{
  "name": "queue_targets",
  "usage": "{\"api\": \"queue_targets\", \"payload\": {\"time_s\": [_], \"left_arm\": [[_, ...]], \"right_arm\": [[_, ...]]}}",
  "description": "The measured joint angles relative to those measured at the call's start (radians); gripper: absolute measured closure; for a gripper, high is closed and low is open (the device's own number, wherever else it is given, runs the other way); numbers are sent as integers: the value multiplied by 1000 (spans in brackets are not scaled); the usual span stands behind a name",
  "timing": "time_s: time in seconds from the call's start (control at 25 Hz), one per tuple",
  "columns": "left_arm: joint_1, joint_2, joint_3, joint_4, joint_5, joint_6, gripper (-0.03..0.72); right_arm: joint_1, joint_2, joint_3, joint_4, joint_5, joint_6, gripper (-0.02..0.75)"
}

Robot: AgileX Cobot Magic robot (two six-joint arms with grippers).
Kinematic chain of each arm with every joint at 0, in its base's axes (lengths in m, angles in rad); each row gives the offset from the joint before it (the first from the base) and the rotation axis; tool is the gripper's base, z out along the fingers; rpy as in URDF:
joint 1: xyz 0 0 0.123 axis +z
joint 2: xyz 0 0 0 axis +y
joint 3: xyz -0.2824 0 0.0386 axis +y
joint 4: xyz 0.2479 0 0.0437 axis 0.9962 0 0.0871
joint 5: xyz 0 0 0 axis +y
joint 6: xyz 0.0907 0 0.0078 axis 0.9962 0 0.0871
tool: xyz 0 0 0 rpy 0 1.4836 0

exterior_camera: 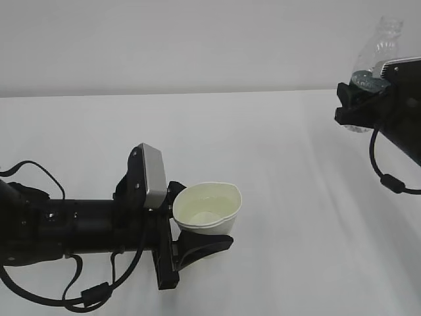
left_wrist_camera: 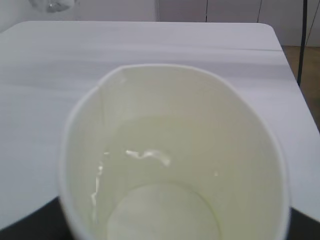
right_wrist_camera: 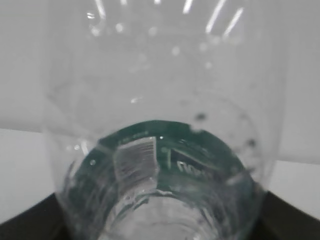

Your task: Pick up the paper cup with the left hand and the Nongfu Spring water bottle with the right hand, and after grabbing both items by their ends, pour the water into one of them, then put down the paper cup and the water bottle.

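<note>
while the left hand (exterior_camera: 187, 247) grips one paper cup (exterior_camera: 207, 209), the right hand (exterior_camera: 358, 105) clamps one nongfu spring water bottle (exterior_camera: 378, 46).

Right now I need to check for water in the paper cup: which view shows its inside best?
The left wrist view: the paper cup fills it, water glinting inside. The exterior view shows the cup smaller. The right wrist view lacks it.

A plain white table (exterior_camera: 276, 151) fills the scene, smooth and matte, running back to a pale wall (exterior_camera: 197, 39). In the left wrist view its far edge shows a rounded corner, with brown floor (left_wrist_camera: 300, 65) just past it on the right. Soft grey shadows streak across the top. Whether the paper cup (exterior_camera: 207, 209) rests on it or hangs just above, I can't tell.
</note>
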Motion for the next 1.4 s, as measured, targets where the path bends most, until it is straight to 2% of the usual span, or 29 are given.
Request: {"api": "queue_targets", "payload": {"time_s": [0.28, 0.68, 1.4], "left_arm": [[0, 0, 0, 0, 0, 0, 240], [0, 0, 0, 0, 0, 0, 241], [0, 0, 0, -7, 0, 0, 241]], "right_arm": [[0, 115, 0, -11, -22, 2, 269], [0, 226, -4, -22, -139, 2, 269], [0, 245, -54, -26, -141, -26, 269]]}}
